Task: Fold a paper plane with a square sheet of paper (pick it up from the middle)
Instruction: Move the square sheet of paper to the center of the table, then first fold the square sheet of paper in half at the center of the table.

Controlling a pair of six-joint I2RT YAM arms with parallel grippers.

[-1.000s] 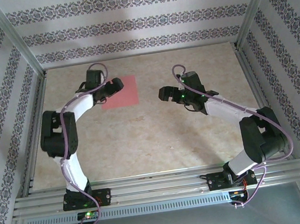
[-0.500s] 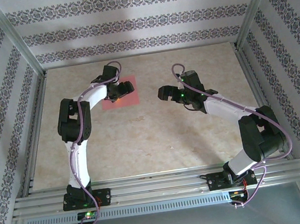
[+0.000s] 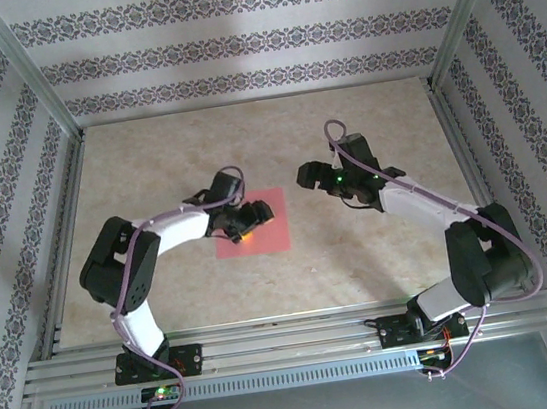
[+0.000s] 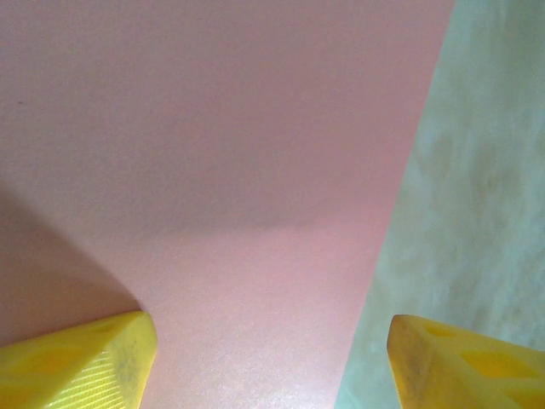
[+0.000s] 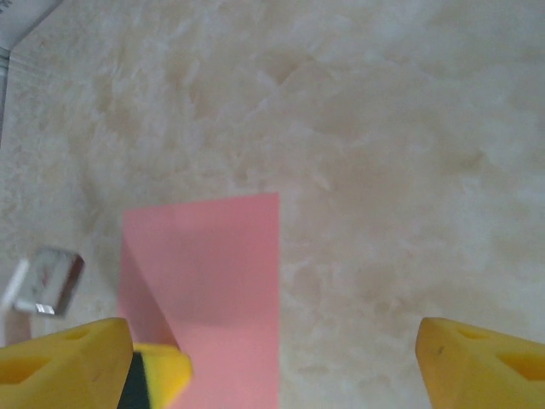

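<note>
Counter, read from the left: your left gripper is down over the paper, a plain pink square lying flat and unfolded a little left of centre. The gripper covers the sheet's left-middle part, while the right strip and the near edge show past it.

In the left wrist view the yellow fingertips stand well apart with nothing clamped between them. One is over the pink sheet and the other is over bare counter just past the paper's edge, which runs on a slant between them. You cannot tell from these views whether the tips touch the surface.

Further right, your right gripper hangs apart from the paper, beyond its far right corner, pointing left. Its jaws are spread wide too, and hold nothing. Its wrist view looks down on the sheet, with a yellow-and-black tip of the left gripper over the paper at the lower left of that view.
</note>
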